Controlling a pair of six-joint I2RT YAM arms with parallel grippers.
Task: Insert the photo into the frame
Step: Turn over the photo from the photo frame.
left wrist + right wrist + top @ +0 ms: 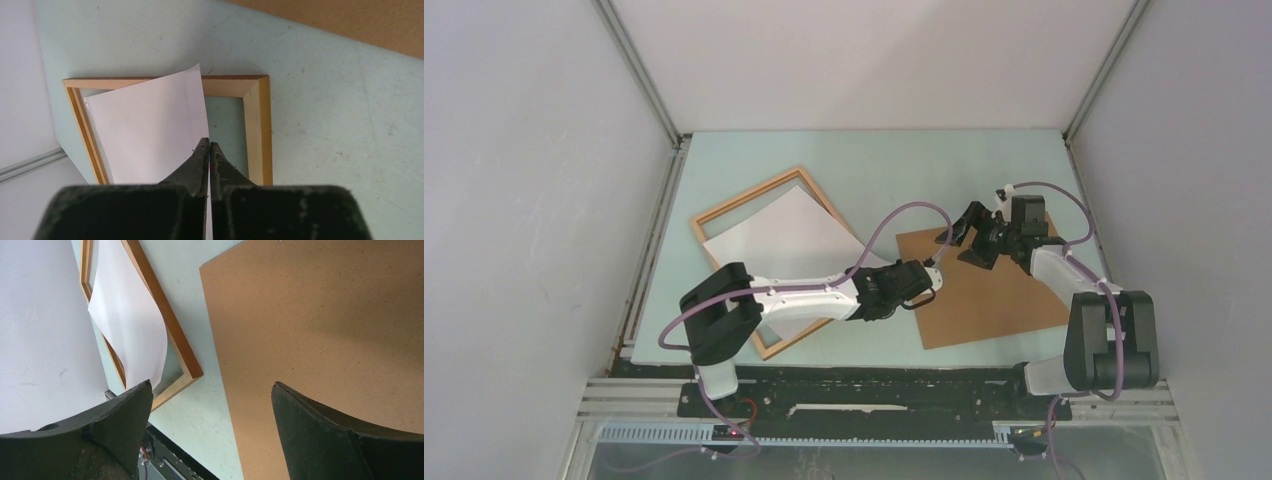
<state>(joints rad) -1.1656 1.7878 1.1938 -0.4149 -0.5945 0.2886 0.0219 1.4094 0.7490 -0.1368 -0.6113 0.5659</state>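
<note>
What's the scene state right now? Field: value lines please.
frame: flat on table, left of backing board, not touching it
photo: white side up, skewed across frame, one corner over a rail, not seated
left gripper: fingers shut on photo edge
right gripper: fingers open, above backing board, holding nothing

A flat brown hardboard panel [994,300] lies on the right half of a pale green tabletop [874,165], set slightly askew to the table's edges. Plain white walls [524,200] enclose the table on three sides, and an aluminium rail [639,400] runs along its near edge.
</note>
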